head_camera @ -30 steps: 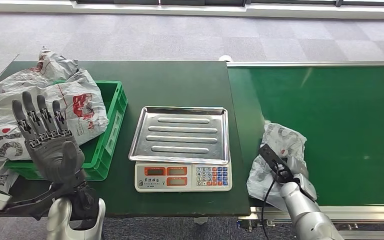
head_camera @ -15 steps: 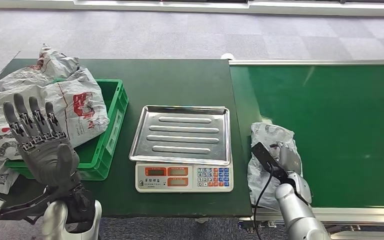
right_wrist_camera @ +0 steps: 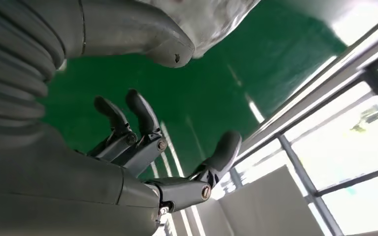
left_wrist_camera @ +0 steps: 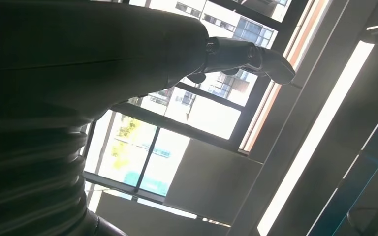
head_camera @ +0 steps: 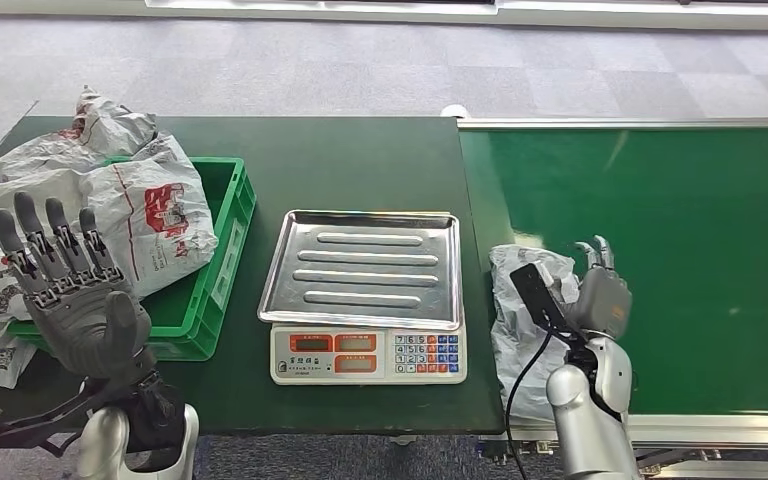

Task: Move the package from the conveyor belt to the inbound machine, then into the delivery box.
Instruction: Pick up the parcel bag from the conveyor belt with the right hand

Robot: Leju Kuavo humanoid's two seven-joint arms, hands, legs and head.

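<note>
Since a second ago our right hand has lifted off the package, fingers now spread and empty; the package has slid toward the conveyor belt's near-left edge beside the scale. Our left hand hovers spread. One scale, one green crate; the bags' red print is unreadable.

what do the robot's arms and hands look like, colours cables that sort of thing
Both arms are smooth silver tubes. The left robot hand is dark grey with segmented fingers. The right robot hand is lighter grey, with a grey ribbed wrist cover, a thick grey thumb and darker fingers. A black box sits at its wrist, trailing a thin black cable.
</note>
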